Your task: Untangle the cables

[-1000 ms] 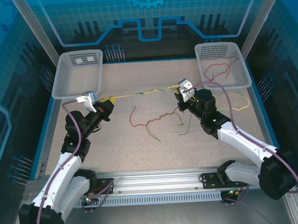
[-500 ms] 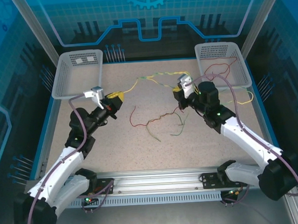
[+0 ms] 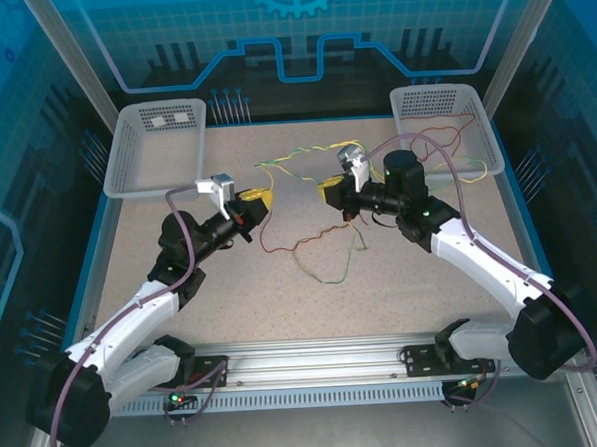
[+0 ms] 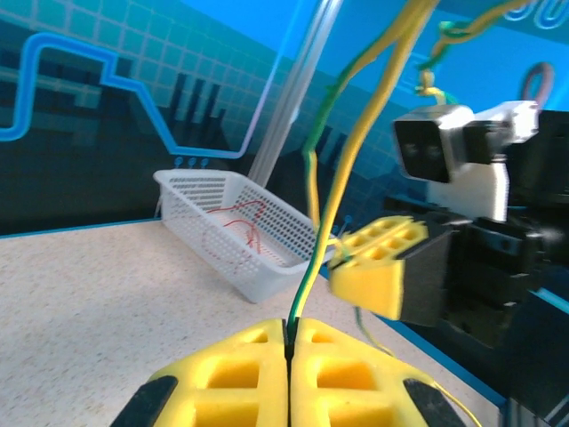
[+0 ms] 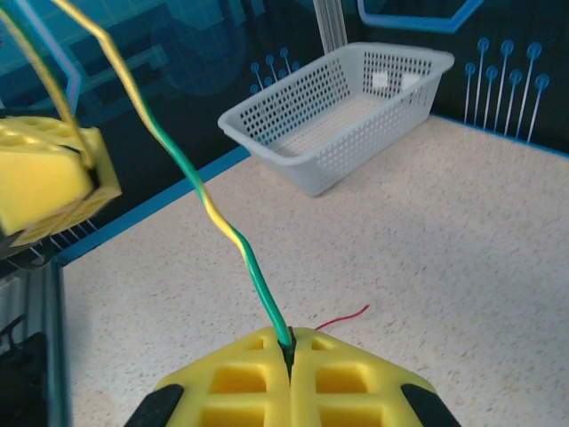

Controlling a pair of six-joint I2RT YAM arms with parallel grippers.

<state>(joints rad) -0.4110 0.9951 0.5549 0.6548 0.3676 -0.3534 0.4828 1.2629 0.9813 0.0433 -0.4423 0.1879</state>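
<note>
A twisted green and yellow cable pair (image 3: 297,164) arches slack between my two grippers over the middle of the table. My left gripper (image 3: 258,201) is shut on one end; the green and yellow cables (image 4: 313,267) rise out of its closed yellow pads. My right gripper (image 3: 329,193) is shut on the other end, where the twisted pair (image 5: 244,253) leaves its pads. A red cable (image 3: 300,242) lies wavy on the table below both grippers, with a green cable (image 3: 339,269) beside it. More red and yellow cables (image 3: 444,136) lie in and over the right basket.
A white basket (image 3: 158,146) stands at the back left, holding no cables. A second white basket (image 3: 451,123) stands at the back right. The right arm's thick purple-grey cable (image 3: 465,190) loops near that basket. A blue rim borders the speckled table (image 3: 283,304).
Both grippers have moved toward each other across the table's middle. The green and yellow pair, stretched taut one second ago, now sags in a loose arch between them.
</note>
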